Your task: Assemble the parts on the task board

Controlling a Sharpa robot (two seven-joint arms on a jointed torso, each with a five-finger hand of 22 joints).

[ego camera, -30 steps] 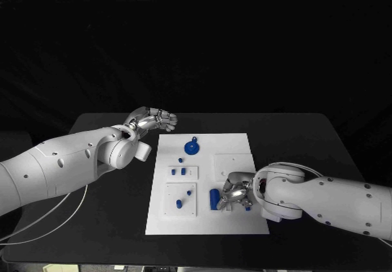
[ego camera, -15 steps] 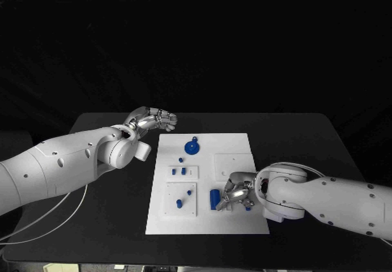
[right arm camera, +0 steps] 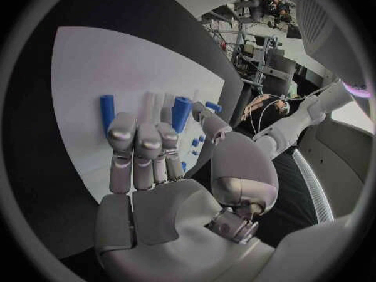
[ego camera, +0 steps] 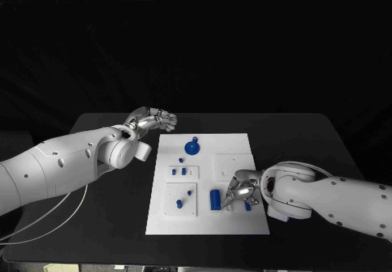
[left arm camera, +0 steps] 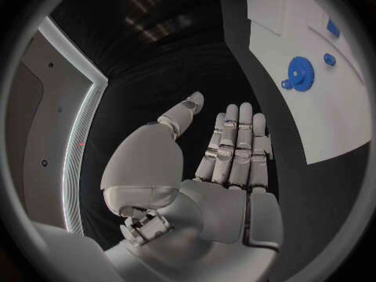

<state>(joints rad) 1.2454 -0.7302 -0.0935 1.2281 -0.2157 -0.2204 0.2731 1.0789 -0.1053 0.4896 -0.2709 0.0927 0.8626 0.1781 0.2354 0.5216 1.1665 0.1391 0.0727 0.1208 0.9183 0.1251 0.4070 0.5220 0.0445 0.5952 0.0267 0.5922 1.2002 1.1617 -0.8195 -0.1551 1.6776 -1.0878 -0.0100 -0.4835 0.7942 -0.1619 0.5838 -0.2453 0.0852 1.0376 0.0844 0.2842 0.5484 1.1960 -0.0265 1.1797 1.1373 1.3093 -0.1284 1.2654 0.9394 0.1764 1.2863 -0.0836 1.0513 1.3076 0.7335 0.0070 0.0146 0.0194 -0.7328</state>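
Assembly is only partly done, several blue parts lie loose.
The right robot hand [ego camera: 241, 191] hovers with fingers apart over a blue cylinder [ego camera: 214, 199] on the task board [ego camera: 233, 226]; the left robot hand [ego camera: 152, 120] is curled and holds nothing, and the blue gear [ego camera: 192, 148] is untouched.

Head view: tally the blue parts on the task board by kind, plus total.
Gear: 1
Long cylinder: 1
Small pieces: 7
Total: 9 blue parts visible on the task board; the right hand may hide more.
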